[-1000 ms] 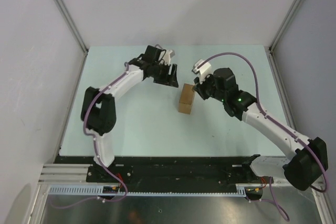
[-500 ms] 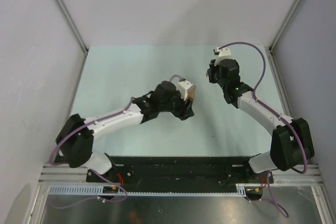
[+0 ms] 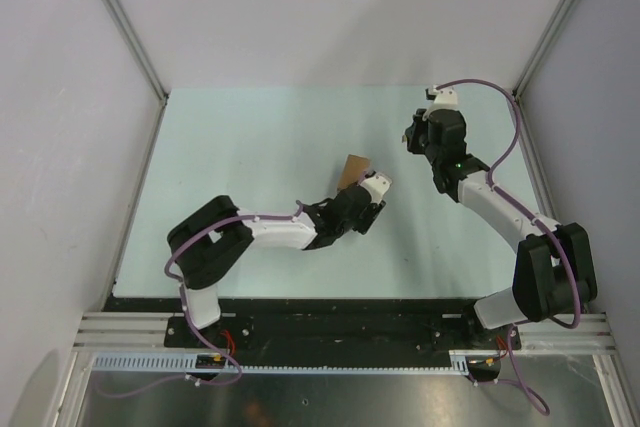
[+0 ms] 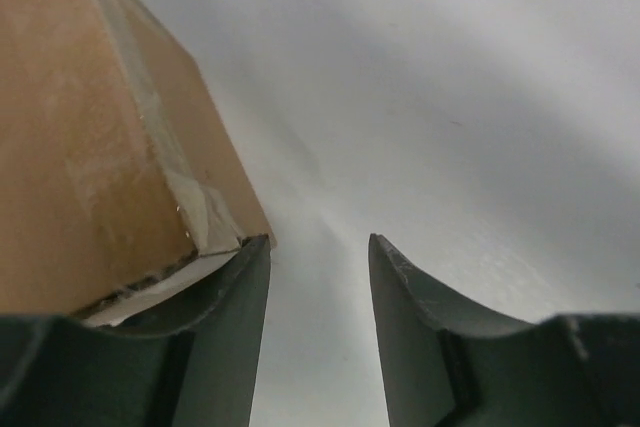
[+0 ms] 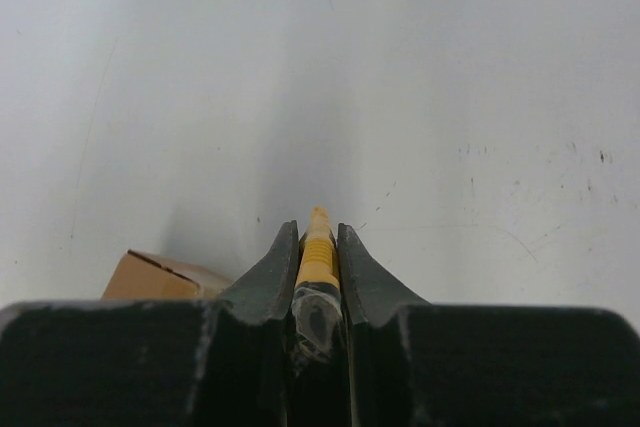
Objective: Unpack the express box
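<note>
Beneath the left gripper (image 3: 368,192) spreads a pale green counter (image 3: 250,137); beyond it rise plain white walls (image 3: 330,7), evenly lit.

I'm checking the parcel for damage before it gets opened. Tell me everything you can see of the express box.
The express box is a small, plain brown cardboard carton with clear tape along its seam, wrinkled at one corner. No tear shows. It looks tilted rather than flat, near the middle of the table. It sits outside the left gripper and its fingers, its corner against the outer side of one finger; nothing is between them.
</note>
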You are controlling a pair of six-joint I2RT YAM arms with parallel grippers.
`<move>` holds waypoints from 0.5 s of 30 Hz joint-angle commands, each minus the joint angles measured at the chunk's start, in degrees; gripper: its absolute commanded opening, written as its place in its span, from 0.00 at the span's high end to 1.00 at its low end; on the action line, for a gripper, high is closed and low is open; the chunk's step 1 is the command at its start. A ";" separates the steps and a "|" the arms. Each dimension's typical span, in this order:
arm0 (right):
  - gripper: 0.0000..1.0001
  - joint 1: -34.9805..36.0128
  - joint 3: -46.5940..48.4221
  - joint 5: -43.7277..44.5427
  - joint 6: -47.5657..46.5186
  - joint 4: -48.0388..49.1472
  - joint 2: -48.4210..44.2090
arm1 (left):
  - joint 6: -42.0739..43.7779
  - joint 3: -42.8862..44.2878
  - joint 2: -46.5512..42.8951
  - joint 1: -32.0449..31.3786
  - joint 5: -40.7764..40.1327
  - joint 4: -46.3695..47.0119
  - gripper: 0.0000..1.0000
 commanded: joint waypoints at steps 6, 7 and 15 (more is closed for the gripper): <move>1.00 -0.39 0.32 -1.12 0.62 0.28 -1.31 | 2.66 -2.23 5.06 -3.06 -20.17 14.97 0.51; 1.00 -0.48 0.32 -1.04 0.62 0.19 -1.40 | 2.66 -2.58 5.16 -3.23 -21.14 14.97 0.51; 1.00 -0.48 0.32 -0.77 1.23 -1.74 -2.10 | -0.49 -6.71 3.23 -2.10 -23.87 14.97 0.50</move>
